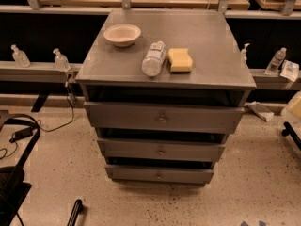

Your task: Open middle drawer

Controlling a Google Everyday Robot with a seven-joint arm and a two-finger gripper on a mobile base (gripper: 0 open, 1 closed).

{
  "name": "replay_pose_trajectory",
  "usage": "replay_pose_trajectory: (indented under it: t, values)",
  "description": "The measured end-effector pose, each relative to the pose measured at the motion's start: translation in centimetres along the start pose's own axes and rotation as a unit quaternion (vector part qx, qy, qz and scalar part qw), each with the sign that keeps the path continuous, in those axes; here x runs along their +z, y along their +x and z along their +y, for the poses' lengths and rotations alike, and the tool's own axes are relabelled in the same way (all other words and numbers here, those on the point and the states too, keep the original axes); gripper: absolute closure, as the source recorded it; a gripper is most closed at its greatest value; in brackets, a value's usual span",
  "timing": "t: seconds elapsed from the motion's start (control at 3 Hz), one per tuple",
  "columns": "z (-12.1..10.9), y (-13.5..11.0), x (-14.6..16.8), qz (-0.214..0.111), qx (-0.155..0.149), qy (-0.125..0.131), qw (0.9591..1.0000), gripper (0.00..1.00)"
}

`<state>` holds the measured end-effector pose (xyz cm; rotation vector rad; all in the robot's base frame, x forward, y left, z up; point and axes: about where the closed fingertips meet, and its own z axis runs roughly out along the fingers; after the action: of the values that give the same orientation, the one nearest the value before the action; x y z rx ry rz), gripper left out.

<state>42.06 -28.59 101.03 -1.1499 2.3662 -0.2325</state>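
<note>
A grey metal cabinet (164, 46) stands in the middle of the camera view with three drawer fronts stacked below its top. The middle drawer (141, 149) is the mid-sized front, with a small round knob (161, 152) at its centre. The taller top drawer (122, 117) is above it and the shortest bottom drawer (131, 174) is below. A dark gap shows above each front. My gripper is not in view.
On the cabinet top lie a white bowl (122, 34), a lying plastic bottle (154, 59) and a yellow sponge (180, 60). Small bottles (60, 60) stand on a ledge behind. A black chair and cables (19, 145) are at the left. Speckled floor (254, 182) surrounds the cabinet.
</note>
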Motion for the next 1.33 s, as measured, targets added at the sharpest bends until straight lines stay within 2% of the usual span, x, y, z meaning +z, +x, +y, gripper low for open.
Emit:
replay_pose_trajectory:
  t: [0.33, 0.67, 1.0, 1.33]
  values:
    - [0.1, -0.2, 0.2, -0.004, -0.002, -0.002, 1.0, 0.0]
    - [0.8, -0.2, 2.0, -0.017, 0.001, -0.008, 0.9998, 0.0]
    - [5.2, 0.1, 8.1, -0.067, 0.003, -0.054, 0.9963, 0.0]
    - [10.3, 1.7, 17.3, -0.107, 0.009, -0.08, 0.9911, 0.0]
